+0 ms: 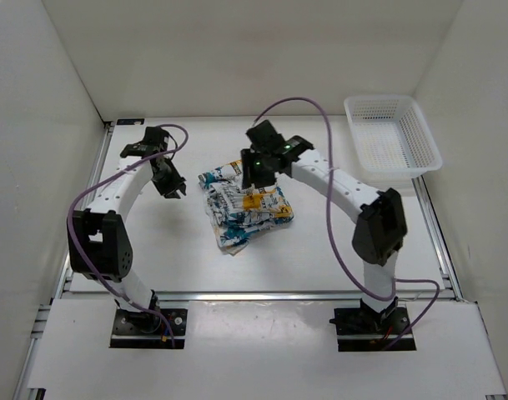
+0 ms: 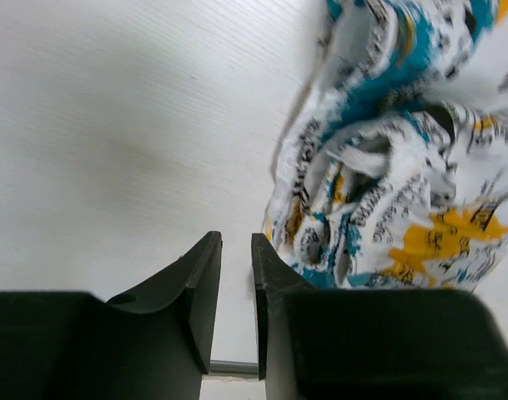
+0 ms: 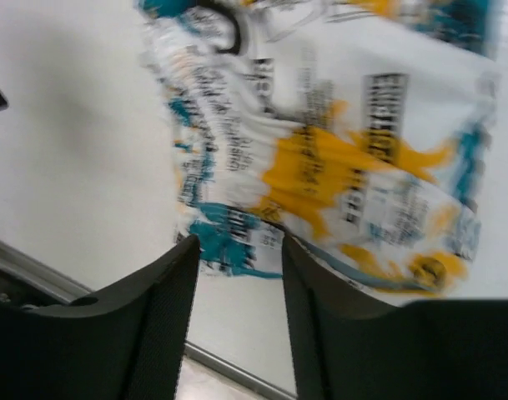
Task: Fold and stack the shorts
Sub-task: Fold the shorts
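The table (image 1: pixel 153 242) carries two things. The basket (image 1: pixel 393 133) sits at the far right corner, and the shorts (image 1: pixel 243 208) lie mid-table, well apart from it, as a rumpled, roughly squared bundle rather than a flat fold.

That bundle is my worry. On its left side the layers gape and curl, so I judge the fold to be loose. If I pinch only the top layer, the rest could slide out and the bundle would open as it rises. A push from the side could roll it over or drag it out of square. My right wrist view is blurred, so aiming from it alone could put my fingers on the wrong edge.

My right gripper (image 1: pixel 255 171) hangs over the far edge of the shorts. Its jaws stand well apart with nothing between them, and only printed cloth shows beyond the tips. I cannot tell whether they brush the fabric.

My left gripper (image 1: pixel 172 187) is just left of the bundle, over bare table. Its jaws are nearly together, with a narrow gap between them and nothing in it. The cloth's edge lies just beside the right finger (image 2: pixel 270 275), apparently not touching it.
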{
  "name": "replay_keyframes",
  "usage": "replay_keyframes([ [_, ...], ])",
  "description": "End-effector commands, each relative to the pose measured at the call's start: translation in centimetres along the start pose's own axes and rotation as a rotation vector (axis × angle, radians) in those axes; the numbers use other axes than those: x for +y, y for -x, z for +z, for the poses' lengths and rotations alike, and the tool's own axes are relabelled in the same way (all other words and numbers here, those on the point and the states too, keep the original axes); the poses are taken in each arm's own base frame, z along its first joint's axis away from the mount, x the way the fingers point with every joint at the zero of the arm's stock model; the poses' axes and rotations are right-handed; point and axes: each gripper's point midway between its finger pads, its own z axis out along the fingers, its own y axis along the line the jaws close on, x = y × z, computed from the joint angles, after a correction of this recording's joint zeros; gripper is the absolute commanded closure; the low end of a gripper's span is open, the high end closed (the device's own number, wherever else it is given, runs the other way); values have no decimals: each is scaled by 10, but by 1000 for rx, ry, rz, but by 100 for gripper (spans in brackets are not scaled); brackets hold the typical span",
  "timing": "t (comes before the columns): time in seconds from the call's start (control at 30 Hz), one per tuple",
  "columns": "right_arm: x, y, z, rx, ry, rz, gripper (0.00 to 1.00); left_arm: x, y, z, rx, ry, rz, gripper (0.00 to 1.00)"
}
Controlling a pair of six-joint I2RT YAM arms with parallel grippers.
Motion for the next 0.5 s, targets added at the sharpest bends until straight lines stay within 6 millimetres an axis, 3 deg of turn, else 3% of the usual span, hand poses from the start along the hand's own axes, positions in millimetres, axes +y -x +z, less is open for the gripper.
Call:
replay_keyframes([
  [0.0, -36, 42, -53, -183, -34, 58, 54, -34, -9, -20, -25, -94, 113, 68],
  [0.03, -51, 31, -52, -159, -59, 74, 69, -48, -24, -22, -1, -121, 158, 70],
  [0.1, -83, 25, -51, -143, -107, 122, 80, -68, -32, -16, 8, -152, 203, 68],
  [0.13, -98, 12, -46, -109, -134, 130, 84, -82, -46, -15, 25, -165, 249, 64],
  [0.2, -119, 5, -45, -93, -167, 165, 84, -100, -53, -8, 31, -162, 293, 54],
  [0.23, -124, 2, -48, -91, -174, 163, 84, -107, -56, -4, 31, -158, 312, 39],
  [0.33, -135, -9, -43, -55, -179, 170, 56, -117, -58, 21, 31, -98, 334, 4],
  [0.37, -136, -14, -38, -32, -173, 158, 35, -115, -61, 30, 49, -79, 326, 2],
  [0.4, -136, -15, -31, -20, -163, 140, 24, -112, -62, 45, 64, -46, 328, 2],
  [0.47, -137, -16, -25, 5, -137, 122, 19, -106, -63, 57, 72, -9, 330, 2],
])
